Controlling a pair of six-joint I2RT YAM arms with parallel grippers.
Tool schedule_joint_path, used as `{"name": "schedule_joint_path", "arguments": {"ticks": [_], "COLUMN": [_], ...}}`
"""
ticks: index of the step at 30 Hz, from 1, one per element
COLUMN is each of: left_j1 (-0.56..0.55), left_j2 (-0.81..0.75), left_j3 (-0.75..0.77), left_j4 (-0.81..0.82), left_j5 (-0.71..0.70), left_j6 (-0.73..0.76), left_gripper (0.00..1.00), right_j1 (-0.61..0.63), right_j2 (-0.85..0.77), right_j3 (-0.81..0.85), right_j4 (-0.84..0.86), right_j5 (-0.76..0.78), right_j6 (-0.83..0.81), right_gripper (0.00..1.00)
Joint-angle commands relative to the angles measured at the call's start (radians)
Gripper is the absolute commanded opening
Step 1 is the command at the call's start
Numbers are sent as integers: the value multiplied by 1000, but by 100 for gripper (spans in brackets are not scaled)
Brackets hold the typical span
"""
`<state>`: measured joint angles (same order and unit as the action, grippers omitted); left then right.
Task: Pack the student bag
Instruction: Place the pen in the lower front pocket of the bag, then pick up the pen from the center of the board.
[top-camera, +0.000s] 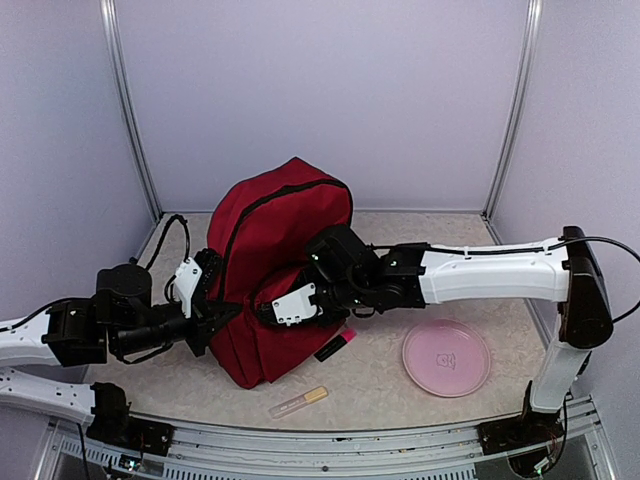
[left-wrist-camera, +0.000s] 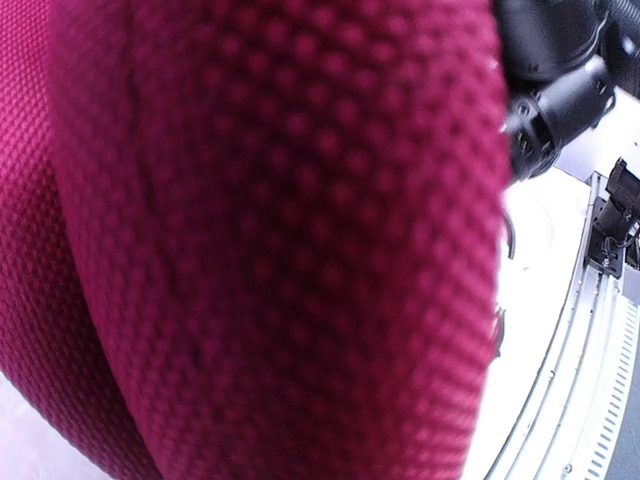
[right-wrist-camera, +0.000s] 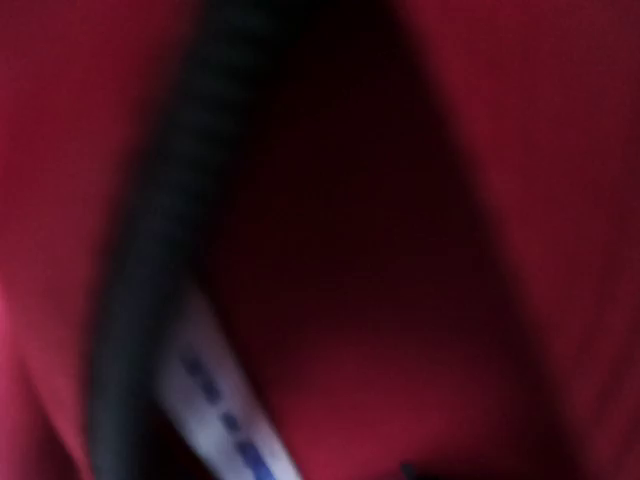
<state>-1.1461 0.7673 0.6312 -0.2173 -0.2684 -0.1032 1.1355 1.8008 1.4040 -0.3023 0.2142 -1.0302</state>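
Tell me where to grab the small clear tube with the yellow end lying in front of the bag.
Grip the tube across its middle, coming straight down from above. It lies flat on the table, slanted, with bare surface along both long sides, so jaws set across its narrow width should fit.

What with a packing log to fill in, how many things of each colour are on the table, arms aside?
Red: 1, the bag
Pink: 1, the dish
Black and pink: 1, the marker
Yellow and clear: 1, the tube
Total: 4
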Motion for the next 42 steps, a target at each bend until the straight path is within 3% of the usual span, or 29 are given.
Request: {"name": "schedule_joint_path", "arguments": {"ticks": [1,11,16,20,21,24,26,29,32,38,42], "left_j1": [-16,-16,-14,-15,-15,-17,-16,-17,-18,-18,-17], "left_j2": [-23,-22,-16,-13,-13,-16,-21,-25,-25,-16,-13], "left_j3": [53,56,57,58,57,58,56,55,55,56,56], "left_j4": [65,52,50,49,47,44,42,40,39,40,39], "left_j5": [7,-37,-43,-40,-42,-44,-46,-49,-49,-50,-52], "left_j6": [10,1,-6,-7,-10,-9,-13,-12,-11,-7,-5], "left_gripper": [0,0,0,0,0,0,0,0,0,0,0], "right_j1": [7,46,141,171,172,177,179,179,177,171,171], "right_j2": [-24,-160,-171,-36,-8,62,103,150,210,293,327], "right_j3": [96,82,-110,-92,-83,-64,-53,-37,17,81,100], "right_j4": [-108,-201,-70,-134,-147,-183,-199,-213,-257,-326,-369], "right_j5": [-36,-499,-654,-620,-603,-498,-440,-365,-282,-264,-261], "right_j6": [135,585,688,725,725,696,663,611,594,582,565], "right_gripper": [47,75,74,72,74,99,100,95,83,66,46]}}
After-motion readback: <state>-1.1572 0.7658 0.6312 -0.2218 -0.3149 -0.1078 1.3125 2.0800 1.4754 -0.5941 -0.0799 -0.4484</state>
